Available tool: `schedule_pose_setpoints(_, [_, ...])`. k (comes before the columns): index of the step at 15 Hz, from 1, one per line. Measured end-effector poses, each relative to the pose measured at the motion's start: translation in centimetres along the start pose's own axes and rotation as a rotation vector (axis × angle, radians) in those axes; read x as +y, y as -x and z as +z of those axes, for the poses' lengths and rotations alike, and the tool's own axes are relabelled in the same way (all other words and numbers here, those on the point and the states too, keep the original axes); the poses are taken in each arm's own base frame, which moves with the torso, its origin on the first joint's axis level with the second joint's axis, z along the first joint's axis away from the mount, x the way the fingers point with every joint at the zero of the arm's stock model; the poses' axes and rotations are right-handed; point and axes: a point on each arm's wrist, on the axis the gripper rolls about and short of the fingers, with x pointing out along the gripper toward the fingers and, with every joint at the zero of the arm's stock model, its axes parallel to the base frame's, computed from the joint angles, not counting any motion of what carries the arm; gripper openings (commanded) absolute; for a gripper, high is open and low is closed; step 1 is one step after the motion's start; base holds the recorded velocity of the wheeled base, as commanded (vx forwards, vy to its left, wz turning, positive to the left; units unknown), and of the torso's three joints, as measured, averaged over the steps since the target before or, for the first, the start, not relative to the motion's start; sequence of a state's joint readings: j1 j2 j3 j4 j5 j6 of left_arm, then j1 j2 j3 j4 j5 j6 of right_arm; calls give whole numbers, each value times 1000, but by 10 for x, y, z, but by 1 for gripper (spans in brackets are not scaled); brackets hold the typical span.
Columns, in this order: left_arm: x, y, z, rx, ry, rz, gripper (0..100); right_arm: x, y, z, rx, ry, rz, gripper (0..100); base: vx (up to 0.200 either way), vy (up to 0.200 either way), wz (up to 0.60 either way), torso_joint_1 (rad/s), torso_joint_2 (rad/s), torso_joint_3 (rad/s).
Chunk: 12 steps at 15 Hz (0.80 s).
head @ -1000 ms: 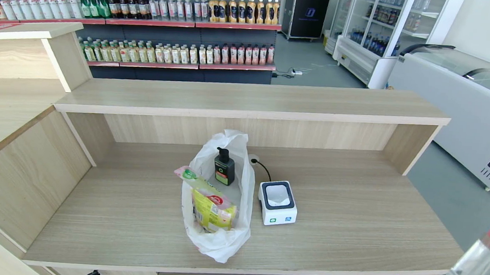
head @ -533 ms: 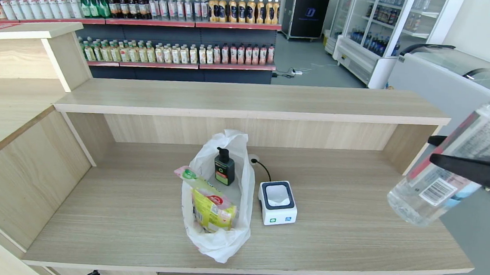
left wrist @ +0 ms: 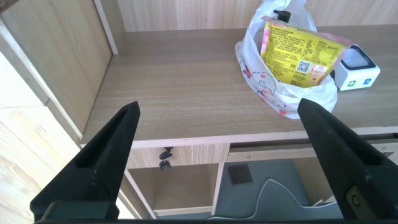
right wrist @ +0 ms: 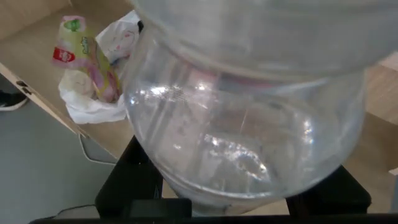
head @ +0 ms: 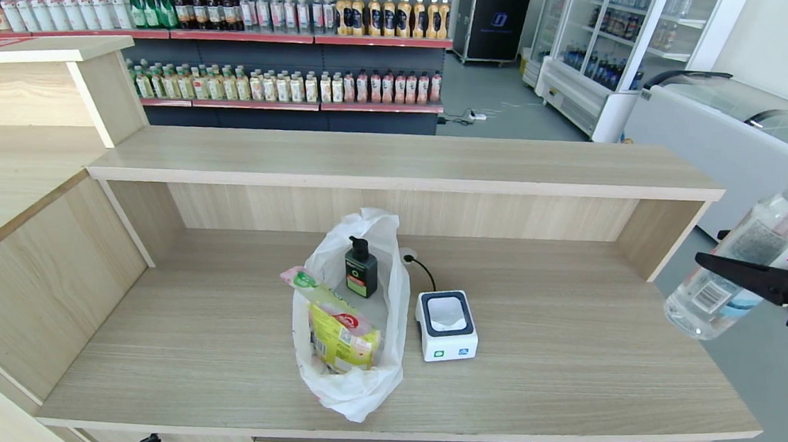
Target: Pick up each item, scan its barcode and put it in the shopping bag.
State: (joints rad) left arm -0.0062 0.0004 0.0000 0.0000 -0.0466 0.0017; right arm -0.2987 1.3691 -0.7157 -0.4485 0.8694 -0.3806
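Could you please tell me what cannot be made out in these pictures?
Head view: the right pincer is cut off by the edge, its far finger behind the water bottle.
Head view: the bottle's barcode is too small to read.
Right wrist view: the bottle covers the pincer's fingertips.
Left wrist view: the shopping bag covers part of the scanner.

Clear glossy plastic bottle; matt wood-grain counter.

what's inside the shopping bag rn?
The shopping bag holds a dark pump bottle, upright at the back, and a yellow snack packet leaning in front. Anything under the packet is covered; cannot tell.
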Motion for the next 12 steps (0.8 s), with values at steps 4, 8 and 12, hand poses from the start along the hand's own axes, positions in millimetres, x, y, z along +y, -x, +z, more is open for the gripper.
schedule_pose_setpoints(4, [0, 0, 0, 0, 0, 0, 100, -27, 4, -18, 35, 50, -94, 0, 0, 0, 300, 4, 1, -1])
schedule_pose_setpoints(8, [0, 0, 0, 0, 0, 0, 100, -48, -5, -36, 57, 171, -124, 0, 0, 0, 600, 5, 2, 2])
schedule_pose_setpoints(12, [0, 0, 0, 0, 0, 0, 100, -67, -29, -48, 53, 221, -81, 0, 0, 0, 0, 0, 0, 0])
